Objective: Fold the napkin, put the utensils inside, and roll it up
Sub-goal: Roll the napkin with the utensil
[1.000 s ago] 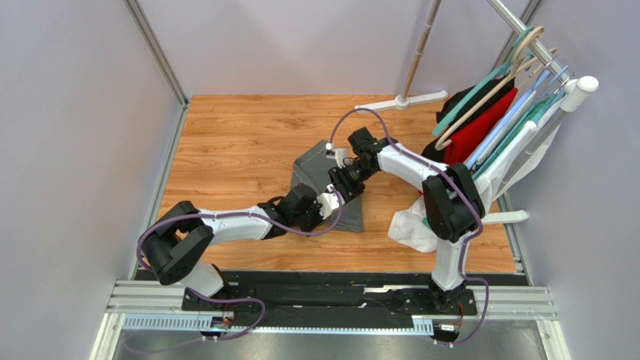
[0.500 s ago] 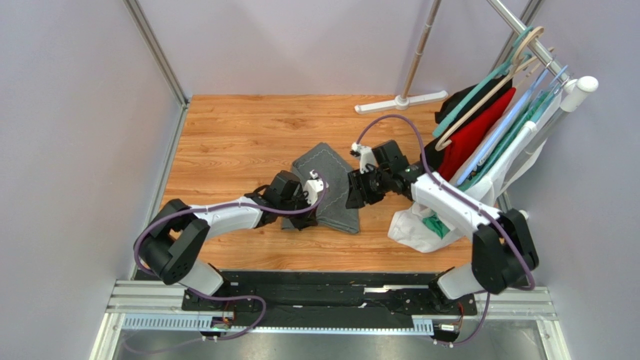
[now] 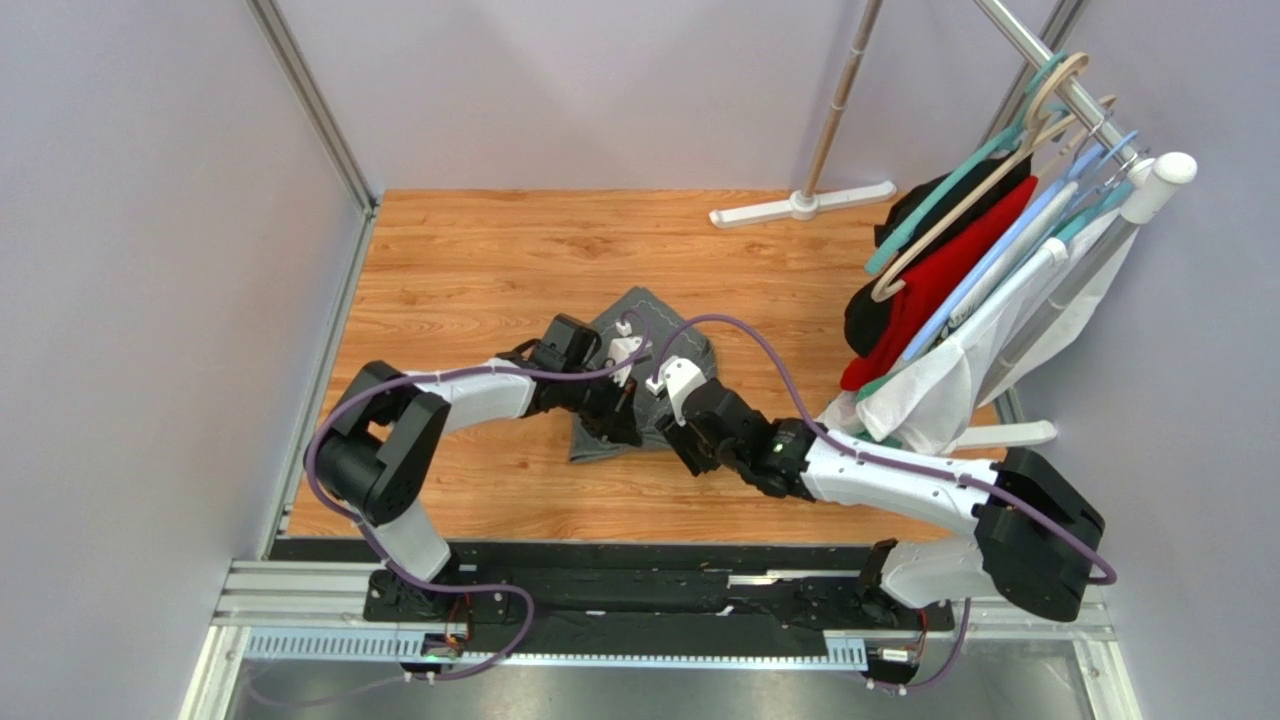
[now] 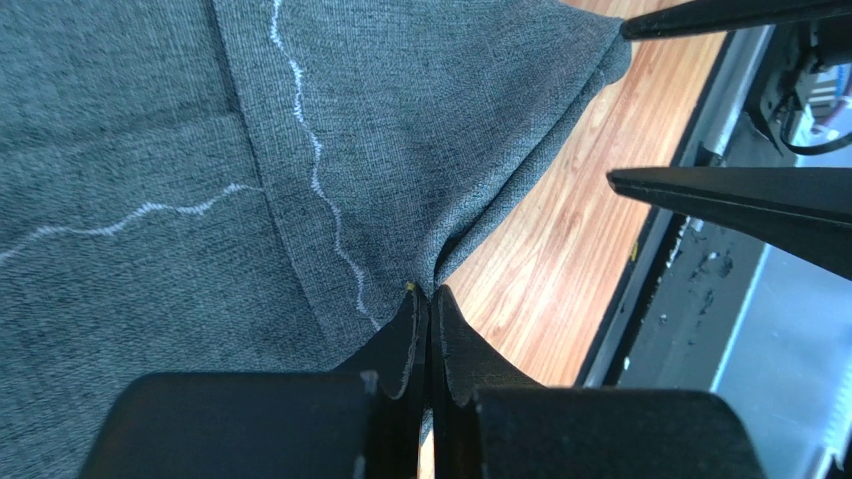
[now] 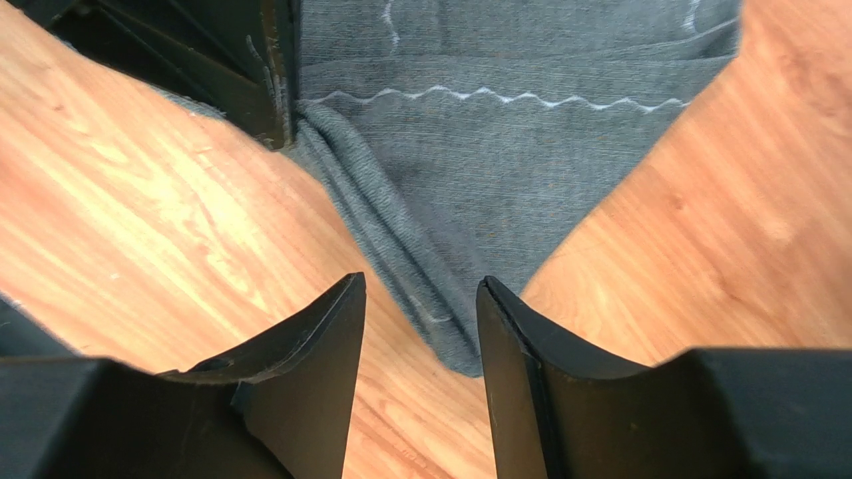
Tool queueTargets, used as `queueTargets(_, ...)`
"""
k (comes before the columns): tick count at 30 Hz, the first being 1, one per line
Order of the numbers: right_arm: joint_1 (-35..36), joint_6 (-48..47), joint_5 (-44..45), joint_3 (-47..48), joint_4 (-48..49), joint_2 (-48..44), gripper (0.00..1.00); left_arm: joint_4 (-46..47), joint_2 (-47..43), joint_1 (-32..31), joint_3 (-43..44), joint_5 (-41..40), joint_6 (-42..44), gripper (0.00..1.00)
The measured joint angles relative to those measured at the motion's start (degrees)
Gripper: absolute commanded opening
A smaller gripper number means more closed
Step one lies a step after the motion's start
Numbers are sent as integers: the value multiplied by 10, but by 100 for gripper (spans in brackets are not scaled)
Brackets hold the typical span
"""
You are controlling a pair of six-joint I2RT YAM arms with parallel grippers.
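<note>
Grey and felt-like, the napkin (image 3: 649, 318) lay folded near the middle of the wooden table (image 3: 451, 255) in the top view, with both arms reaching in over its near part. The left gripper (image 3: 619, 405) sat on the cloth's near left part and the right gripper (image 3: 676, 438) just beside it at the near edge. Red and black garments (image 3: 939, 278) hung on hangers at the right, with a white cloth (image 3: 932, 398) hanging below them. From the left wrist, the left gripper (image 4: 430, 297) was pinched tight on a raised fold of the napkin (image 4: 200, 150), whose pale stitched line (image 4: 310, 140) wavered across the fabric; the right gripper's two dark fingers stood apart at the right, over bare wood and the black rail (image 4: 680, 329). From the right wrist, the right gripper (image 5: 420, 299) was partly open and held nothing, a layered corner of the napkin (image 5: 480, 180) lying on the table between its fingers, and the left gripper (image 5: 230, 70) touched the cloth at the upper left.
</note>
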Motion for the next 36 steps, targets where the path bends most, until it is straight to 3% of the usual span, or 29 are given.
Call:
queueTargets(9, 9, -48, 48, -28, 76, -12, 50, -7, 24, 17, 3, 50, -7, 0)
queueTargets(20, 40, -112, 6, -19, 68, 45, 50, -37, 56, 45, 38, 94, -9, 0)
queueTargets(36, 50, -178, 30, 14, 79, 131, 48, -51, 74, 51, 45, 114, -6, 0)
